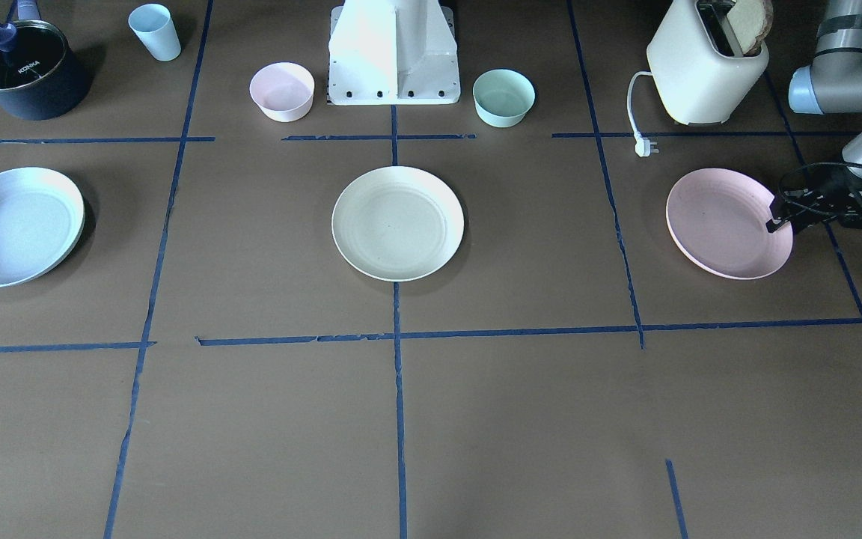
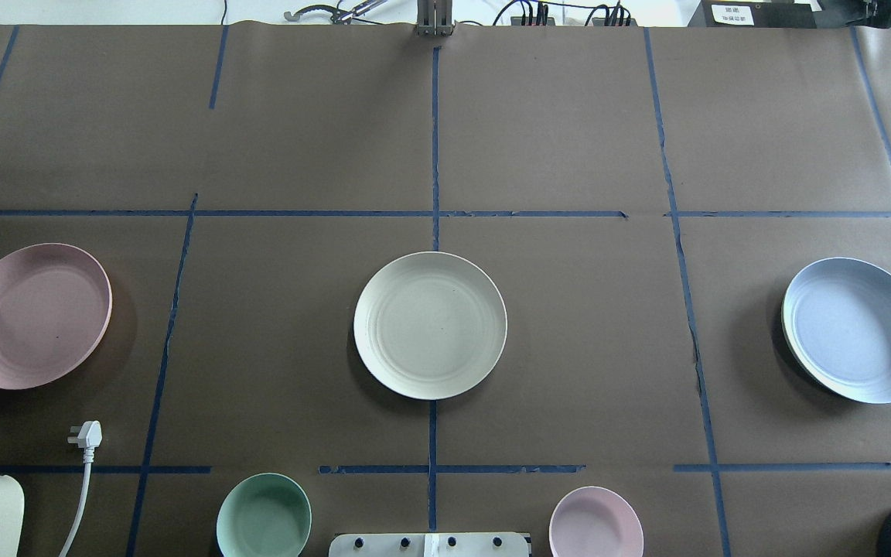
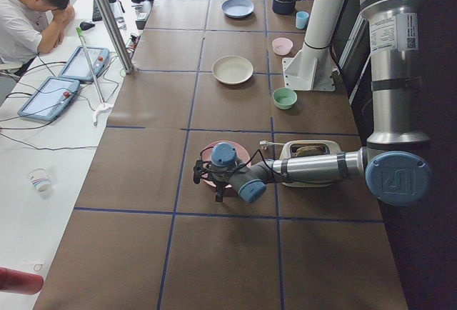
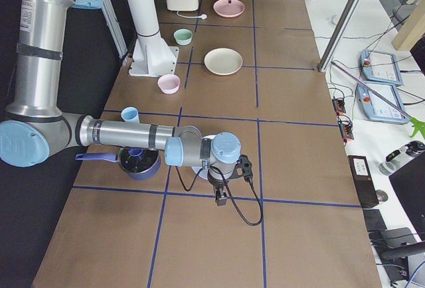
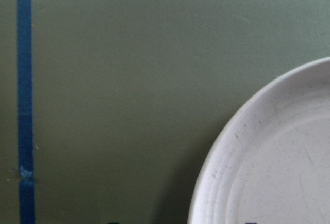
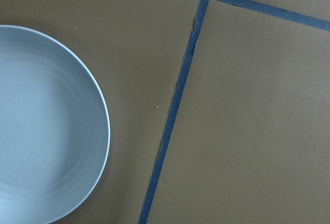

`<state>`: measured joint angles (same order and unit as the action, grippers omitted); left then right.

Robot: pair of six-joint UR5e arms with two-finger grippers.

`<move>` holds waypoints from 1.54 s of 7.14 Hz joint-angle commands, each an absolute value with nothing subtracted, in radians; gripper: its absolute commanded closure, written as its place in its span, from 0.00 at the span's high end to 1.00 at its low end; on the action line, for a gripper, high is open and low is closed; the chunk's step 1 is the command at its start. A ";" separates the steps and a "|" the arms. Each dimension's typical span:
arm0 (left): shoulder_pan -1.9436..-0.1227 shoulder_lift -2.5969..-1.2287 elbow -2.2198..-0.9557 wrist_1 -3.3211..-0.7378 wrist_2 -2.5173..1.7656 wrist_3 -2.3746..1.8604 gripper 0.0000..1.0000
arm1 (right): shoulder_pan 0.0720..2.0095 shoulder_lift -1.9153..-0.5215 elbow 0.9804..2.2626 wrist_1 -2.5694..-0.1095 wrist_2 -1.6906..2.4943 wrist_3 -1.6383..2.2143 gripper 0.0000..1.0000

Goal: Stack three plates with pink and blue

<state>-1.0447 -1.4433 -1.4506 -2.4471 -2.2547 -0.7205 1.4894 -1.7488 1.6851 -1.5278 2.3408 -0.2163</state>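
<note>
The cream plate [image 1: 397, 223] lies at the table's middle; it also shows in the overhead view [image 2: 430, 325]. The pale pink plate [image 1: 723, 223] lies on the robot's left side [image 2: 35, 313]. The pale blue plate [image 1: 16, 226] lies on the robot's right side [image 2: 859, 329]. My left gripper [image 1: 774, 217] is low at the pink plate's outer rim [image 5: 227, 146], which lies between its spread fingers; it looks open. My right gripper [image 4: 221, 198] hangs just beyond the blue plate [image 6: 46, 126]. It is open.
Near the robot base stand a small pink bowl [image 1: 282, 90], a mint-green bowl [image 1: 503, 97], a toaster [image 1: 704, 67] with its plug [image 1: 646, 147] on the table, a light blue cup [image 1: 156, 31] and a dark pot [image 1: 23, 71].
</note>
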 commanded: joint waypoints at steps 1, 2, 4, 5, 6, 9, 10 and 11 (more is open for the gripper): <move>-1.048 -1.448 -1.453 -2.448 -2.371 -0.721 0.00 | 1.489 -1.749 1.686 -1.528 2.341 -0.216 1.00; -1.049 -1.450 -1.460 -2.448 -2.373 -0.722 0.00 | 1.488 -1.750 1.686 -1.528 2.342 -0.216 1.00; -1.049 -1.506 -1.532 -2.434 -2.381 -0.864 0.00 | 1.488 -1.750 1.684 -1.528 2.341 -0.216 1.00; -1.049 -1.588 -1.546 -2.433 -2.416 -1.005 0.00 | 1.488 -1.750 1.683 -1.528 2.341 -0.216 1.00; -1.042 -1.677 -1.548 -2.433 -2.414 -1.116 0.00 | 1.488 -1.750 1.678 -1.528 2.341 -0.216 1.00; -0.789 -1.943 -1.552 -2.386 -2.291 -1.377 0.00 | 1.488 -1.750 1.677 -1.528 2.342 -0.216 1.00; -0.728 -2.004 -1.560 -2.322 -2.207 -1.378 0.00 | 1.488 -1.750 1.677 -1.528 2.342 -0.216 1.00; -0.679 -2.031 -1.586 -2.281 -2.179 -1.381 0.00 | 1.489 -1.750 1.674 -1.528 2.342 -0.216 1.00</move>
<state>-0.7487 -1.9788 -1.5637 -2.3356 -2.2352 -1.3662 1.4883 -1.7503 1.6757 -1.5278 2.3423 -0.2163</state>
